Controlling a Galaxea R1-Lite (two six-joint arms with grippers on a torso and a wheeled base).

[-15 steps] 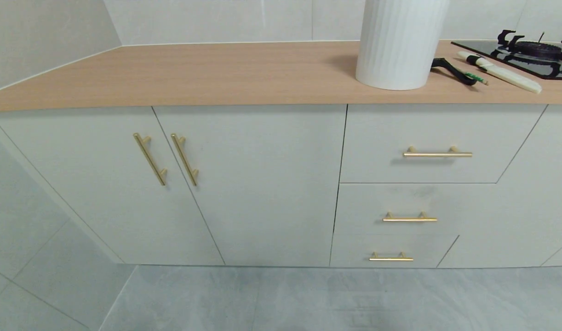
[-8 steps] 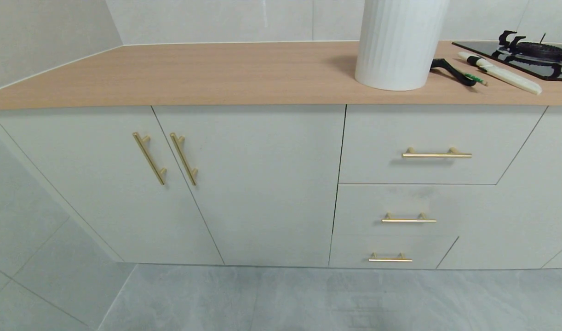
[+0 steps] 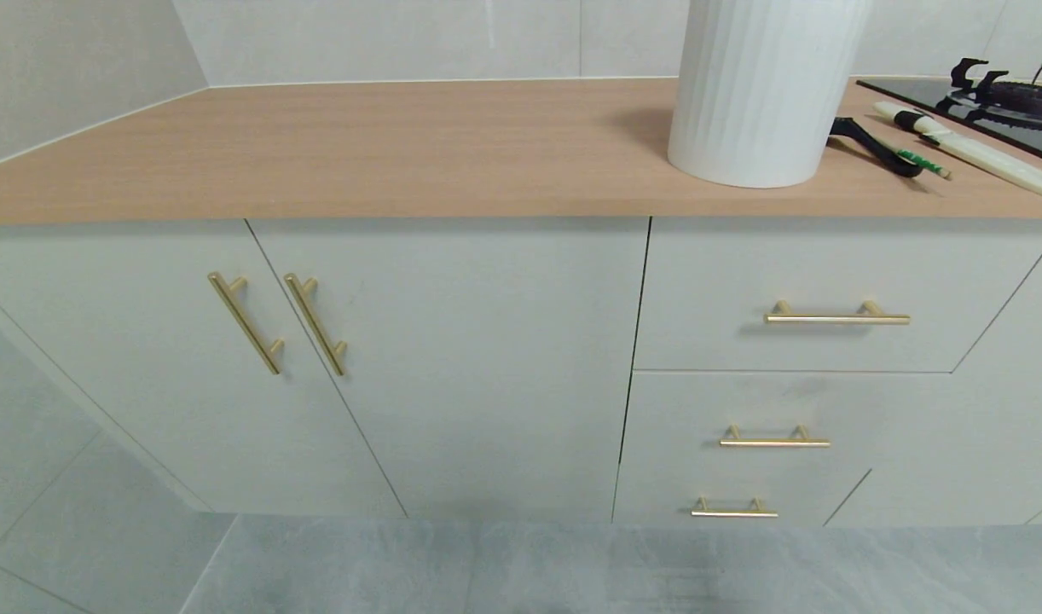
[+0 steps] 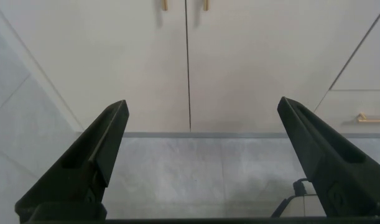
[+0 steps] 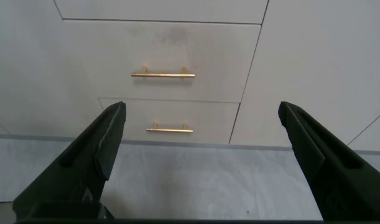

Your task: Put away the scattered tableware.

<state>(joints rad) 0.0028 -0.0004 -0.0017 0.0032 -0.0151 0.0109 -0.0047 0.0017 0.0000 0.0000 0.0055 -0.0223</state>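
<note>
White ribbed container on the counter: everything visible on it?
The white ribbed container stands upright on the wooden countertop, right of centre, above the drawers. Tall, round, vertically fluted, matte, ceramic or plastic by look; its top is cut off. A black utensil lies right of its base, contact unclear.

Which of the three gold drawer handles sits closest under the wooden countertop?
The top drawer handle, right below the countertop and under the white ribbed container. The middle handle and bottom handle sit lower, nearer the floor.

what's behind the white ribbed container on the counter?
A black-handled tool pokes out from behind the white ribbed container, its other end hidden. Whatever else sits directly behind is covered.
</note>
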